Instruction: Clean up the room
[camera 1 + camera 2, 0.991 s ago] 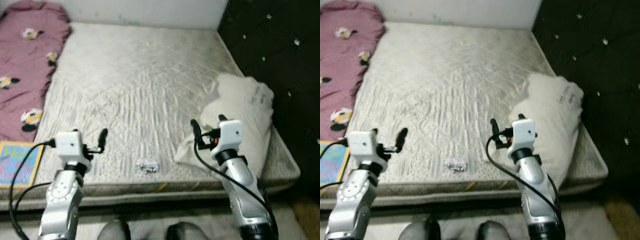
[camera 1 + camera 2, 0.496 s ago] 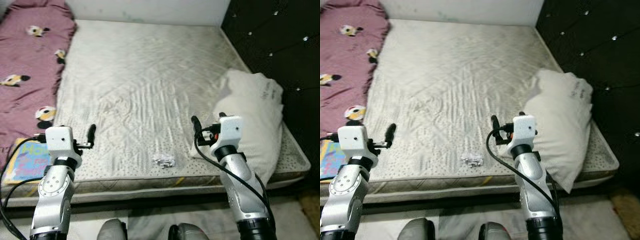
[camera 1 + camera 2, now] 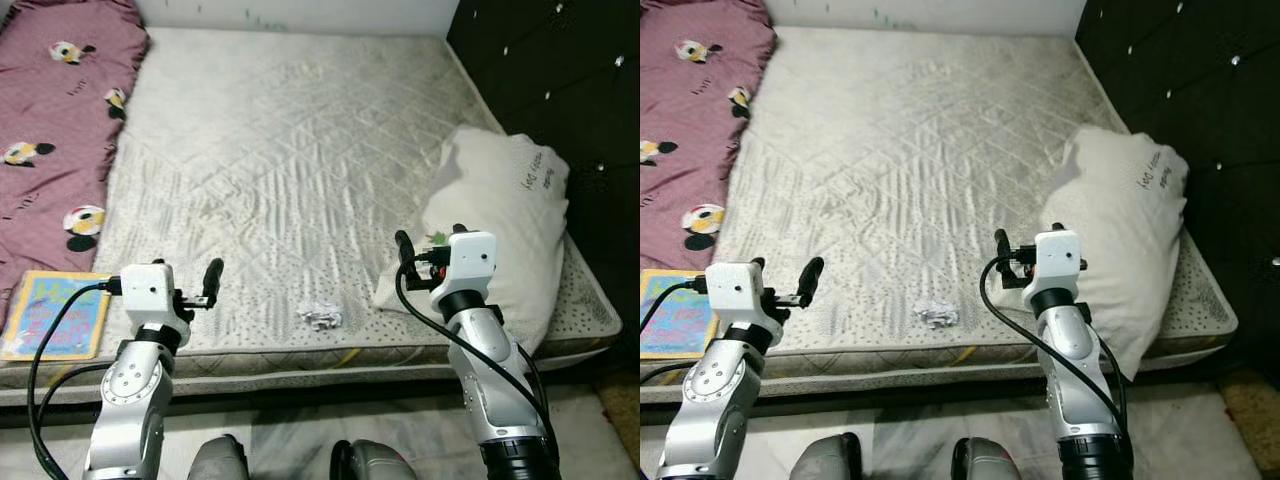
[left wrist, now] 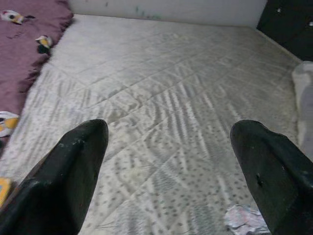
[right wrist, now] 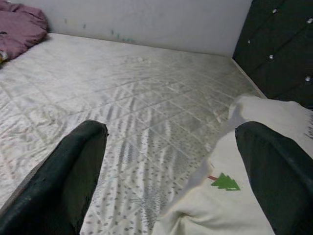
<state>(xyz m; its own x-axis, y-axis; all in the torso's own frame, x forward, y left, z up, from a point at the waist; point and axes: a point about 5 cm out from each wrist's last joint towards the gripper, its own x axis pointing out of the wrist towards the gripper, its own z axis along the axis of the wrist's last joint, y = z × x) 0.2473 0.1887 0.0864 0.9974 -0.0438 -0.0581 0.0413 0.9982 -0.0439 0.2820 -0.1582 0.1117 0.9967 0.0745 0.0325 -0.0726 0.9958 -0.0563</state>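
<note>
Left eye view: a small crumpled scrap of white paper [image 3: 320,317] lies on the bare, quilted grey-white mattress [image 3: 290,150], close to its near edge and roughly midway between the two arms. The left gripper [image 4: 168,171] hangs above that near edge, to the left of the scrap and apart from it, its two black fingers spread wide with nothing between them; in the left wrist view the scrap sits just beside one fingertip [image 4: 274,181]. The right gripper [image 5: 171,176] hovers to the right of the scrap, over the corner of a large white pillow [image 3: 505,225] with a small green tree print [image 5: 225,182], fingers likewise parted and empty. The pillow rests against a black tufted headboard [image 3: 560,90] on the right side. Along the left side of the mattress lies a maroon blanket with cartoon figures [image 3: 50,110], and a colourful picture book [image 3: 55,315] rests at the near left corner.
</note>
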